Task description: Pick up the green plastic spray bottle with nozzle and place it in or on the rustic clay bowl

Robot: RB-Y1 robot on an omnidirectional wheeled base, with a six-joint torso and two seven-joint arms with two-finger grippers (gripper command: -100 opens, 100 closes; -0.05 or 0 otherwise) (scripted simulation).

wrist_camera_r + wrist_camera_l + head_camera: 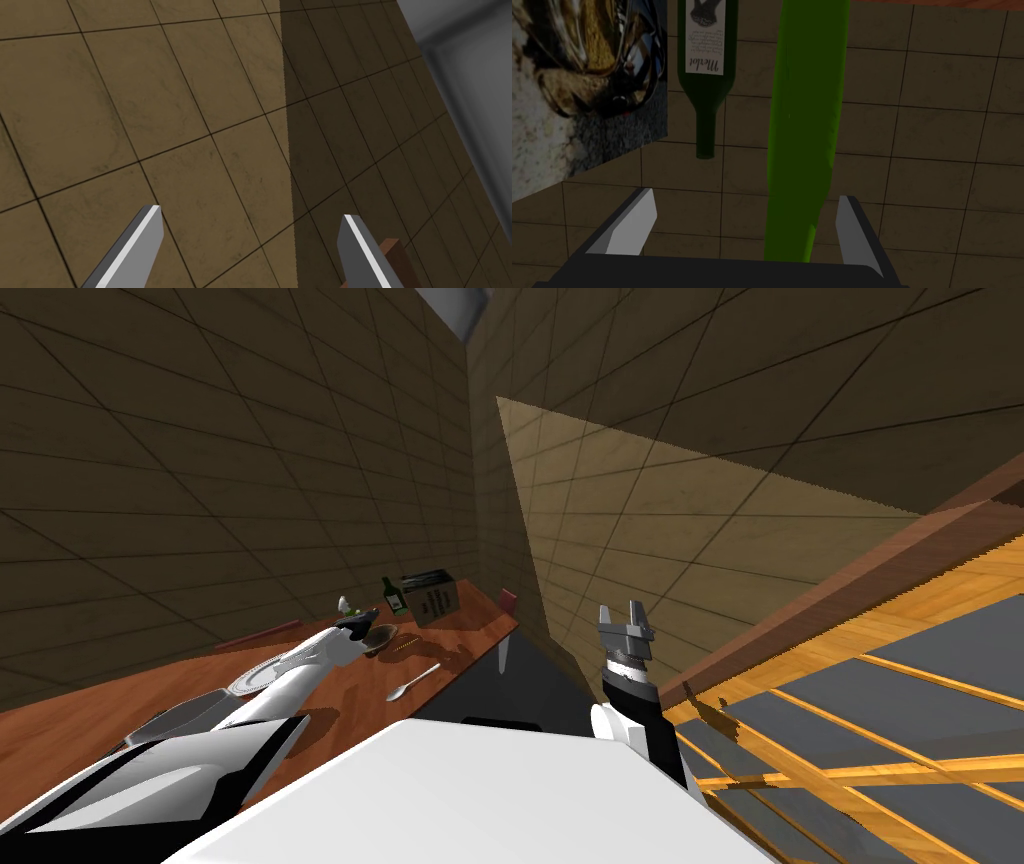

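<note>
Above the table, the left gripper is hanging wide open around the spray bottle, at nine o'clock of the bowl. Closing off-centre could tip it toward the wine bottle. The right gripper is gaping empty.

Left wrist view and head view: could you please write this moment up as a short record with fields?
left gripper: jaws open, out over the table, next to the bowl
spray bottle: bright green, between the open jaws, touching neither
bowl: dark brown, on the table
wine bottle: dark green, labelled, beyond the spray bottle, beside the box
right gripper: raised clear of the table, jaws open
</note>
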